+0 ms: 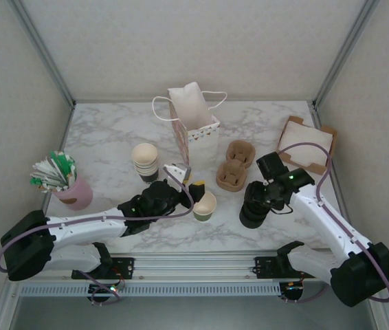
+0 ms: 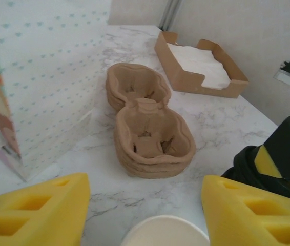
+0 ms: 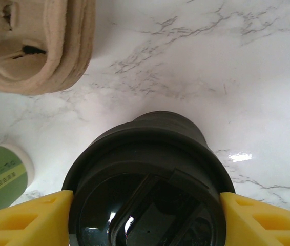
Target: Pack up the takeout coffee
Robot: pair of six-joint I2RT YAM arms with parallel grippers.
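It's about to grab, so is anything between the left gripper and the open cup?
Nothing visible: the cup sits right between the left gripper's fingers; the cardboard carriers lie beyond it.

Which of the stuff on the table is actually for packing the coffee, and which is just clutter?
For the job: olive paper cup, lidless; black lid stack; paper bag; probably the pulp cup carriers.
Lying about: stack of cream cups; napkin tray; pink cup of sachets.
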